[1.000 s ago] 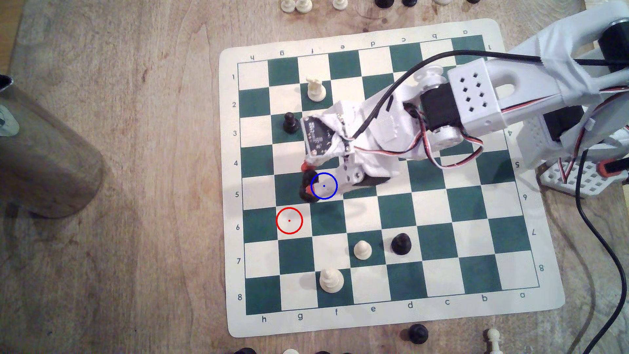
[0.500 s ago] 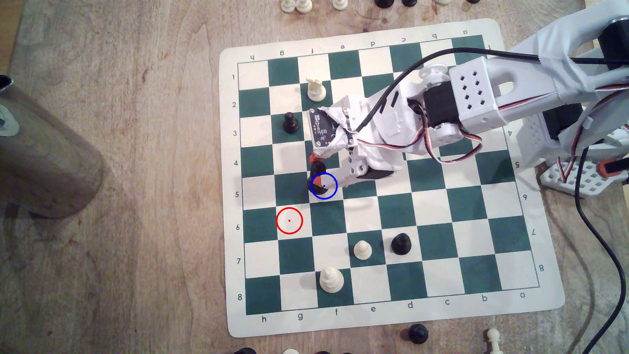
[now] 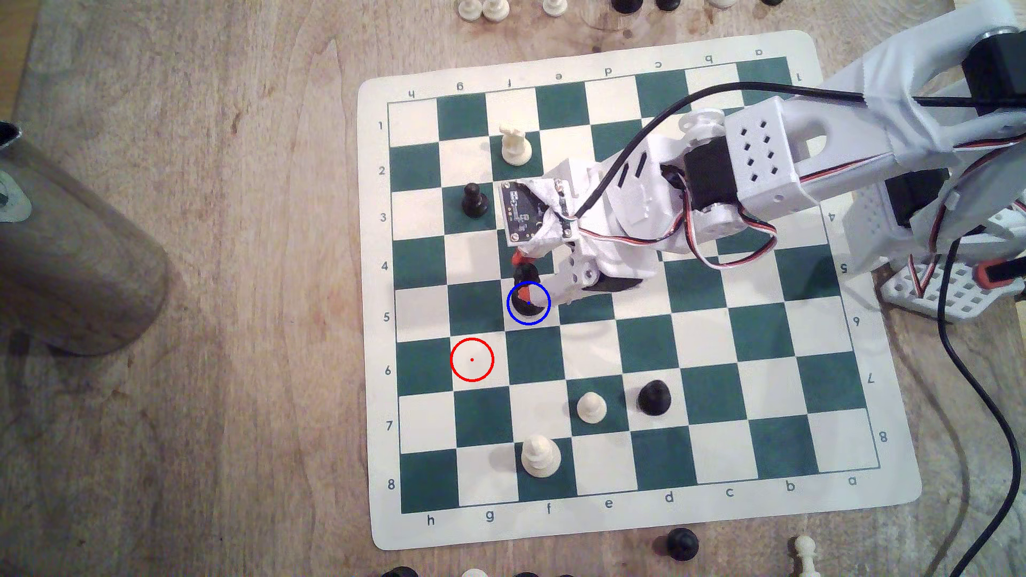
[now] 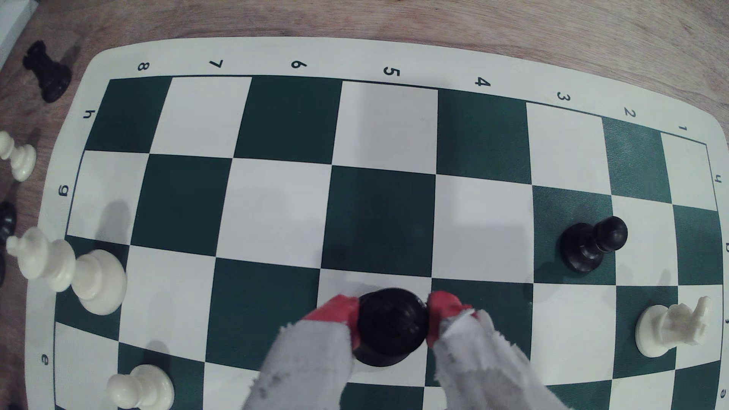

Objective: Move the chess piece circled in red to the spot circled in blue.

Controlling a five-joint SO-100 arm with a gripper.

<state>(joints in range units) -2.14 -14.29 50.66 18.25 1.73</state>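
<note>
Since a second ago the gripper [image 3: 523,277] is carrying the chess piece [image 3: 522,302] toward the exterior view's right: then the piece was overlapping only the left edge of the blue ring, half a second ago it was partly inside, and now its base is sitting almost wholly within the ring. The red-ringed square [image 3: 472,359] is lying bare. Judgement: transport is nearly finished; what is remaining is lowering or settling, then release.

The gripper is clamping the chess piece [image 4: 391,325]; in the wrist view the red fingertips [image 4: 335,313] are pressing on either side of its crown, with the gripper [image 4: 392,315] centred over it. The piece is appearing upright over the spot [image 3: 541,316], a cream square on rank 5. Whether the base is already touching the board [image 3: 610,344] I cannot tell.

The black pawn [image 3: 473,201] and white knight [image 3: 515,145] are standing well apart from the target square, so release is looking unobstructed.
</note>
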